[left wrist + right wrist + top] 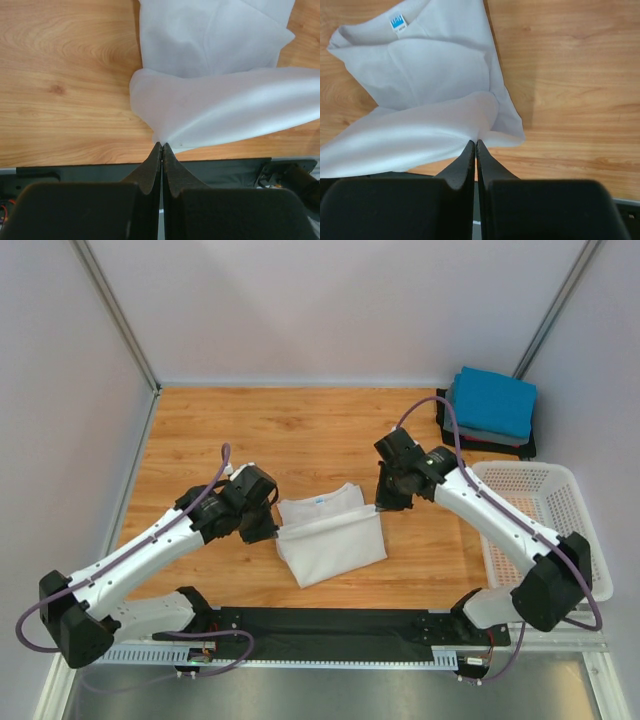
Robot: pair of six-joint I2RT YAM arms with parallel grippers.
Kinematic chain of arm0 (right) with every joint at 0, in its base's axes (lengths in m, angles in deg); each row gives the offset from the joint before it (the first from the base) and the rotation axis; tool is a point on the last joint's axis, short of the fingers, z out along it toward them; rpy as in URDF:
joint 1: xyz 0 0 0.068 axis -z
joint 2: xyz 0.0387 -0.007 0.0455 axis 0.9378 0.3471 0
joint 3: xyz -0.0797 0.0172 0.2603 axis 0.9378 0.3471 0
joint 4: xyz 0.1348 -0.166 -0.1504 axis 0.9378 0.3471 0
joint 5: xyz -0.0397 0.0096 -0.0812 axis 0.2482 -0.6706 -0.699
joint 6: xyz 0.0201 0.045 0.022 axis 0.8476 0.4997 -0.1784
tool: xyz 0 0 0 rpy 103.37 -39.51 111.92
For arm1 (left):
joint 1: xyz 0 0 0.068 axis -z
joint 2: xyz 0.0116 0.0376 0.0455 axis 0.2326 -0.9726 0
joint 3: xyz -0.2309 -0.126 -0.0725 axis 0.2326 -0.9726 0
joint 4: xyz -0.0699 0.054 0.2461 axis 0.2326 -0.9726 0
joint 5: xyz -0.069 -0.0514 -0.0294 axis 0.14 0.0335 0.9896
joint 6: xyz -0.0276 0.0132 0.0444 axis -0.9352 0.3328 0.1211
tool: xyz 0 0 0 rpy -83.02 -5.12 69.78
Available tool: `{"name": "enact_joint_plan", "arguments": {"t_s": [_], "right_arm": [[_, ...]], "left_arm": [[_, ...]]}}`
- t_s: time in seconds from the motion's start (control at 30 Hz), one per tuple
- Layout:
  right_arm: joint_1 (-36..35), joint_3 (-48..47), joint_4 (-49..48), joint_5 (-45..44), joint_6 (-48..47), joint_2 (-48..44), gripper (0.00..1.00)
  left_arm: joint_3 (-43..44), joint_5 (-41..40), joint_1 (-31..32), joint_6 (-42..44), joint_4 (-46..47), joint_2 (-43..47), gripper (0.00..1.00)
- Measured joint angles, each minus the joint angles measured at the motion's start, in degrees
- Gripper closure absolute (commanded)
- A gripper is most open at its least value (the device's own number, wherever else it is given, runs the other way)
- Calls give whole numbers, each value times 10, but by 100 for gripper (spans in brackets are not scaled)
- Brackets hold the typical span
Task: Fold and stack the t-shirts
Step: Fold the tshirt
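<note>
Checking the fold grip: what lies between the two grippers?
A fold of the white t-shirt, pinched by the left gripper and right gripper; top view shows it.

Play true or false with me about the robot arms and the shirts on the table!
1. The left pincer and the right pincer both pinch the white t-shirt. True.
2. The white basket is full of shirts. False: no shirts show in it.
3. The blue t-shirt lies on top of a pile in the far right corner. True.
4. The white t-shirt is spread out flat with both sleeves showing. False: it is partly folded, with one edge pinched between the two pincers.
</note>
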Motion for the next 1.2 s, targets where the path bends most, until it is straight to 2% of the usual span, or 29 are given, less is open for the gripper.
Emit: {"name": "enact_joint_plan", "arguments": {"t_s": [0.27,0.4,0.53,0.57,0.6,0.63,0.67,0.7,0.77,0.97,1.1,1.13,1.2], "right_arm": [[32,-82,-29,0,-29,131,99],[63,-132,-57,19,-50,222,100],[86,-237,-76,52,-76,344,98],[88,-262,-82,57,-82,371,73],[90,-289,-82,61,-86,397,58],[91,-309,-88,63,-92,418,46],[92,-324,-93,68,-98,433,33],[92,-331,-98,72,-103,441,30],[94,-333,-104,83,-106,443,27],[98,-279,-167,122,-107,379,36],[99,-203,-206,135,-107,281,40],[99,-191,-212,133,-107,260,43],[99,-174,-225,129,-110,229,55]], "left_arm": [[0,52,-106,39,60,-73,100],[10,76,-149,63,99,-159,100],[28,89,-187,87,141,-249,99],[32,92,-196,91,148,-265,92],[38,97,-208,98,157,-283,85],[47,104,-221,105,163,-301,61],[56,110,-232,117,166,-316,50],[70,113,-243,125,167,-332,31],[92,117,-259,141,169,-346,1],[151,105,-265,176,169,-303,3],[103,112,-260,169,191,-189,7],[84,114,-258,163,202,-162,14],[42,123,-254,151,220,-112,28]]}}
